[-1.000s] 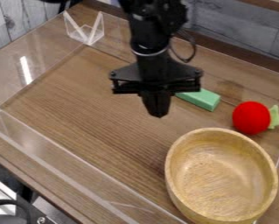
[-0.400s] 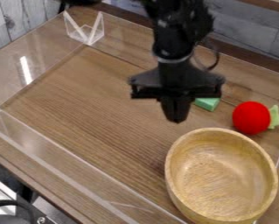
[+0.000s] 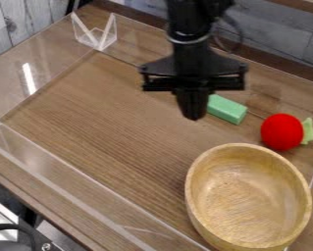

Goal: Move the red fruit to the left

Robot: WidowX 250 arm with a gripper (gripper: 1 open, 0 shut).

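Red fruit, leafy top rightward

**Where things sit on the table**

The round wooden bowl stands at the near right of the wooden table. Behind it, near the right edge, lies the small round red fruit, apart from the bowl's rim. Left of the fruit, and a little farther back, rests the green rectangular block. The black gripper hangs just left of the block, behind the bowl. A clear folded plastic piece stands at the far left.
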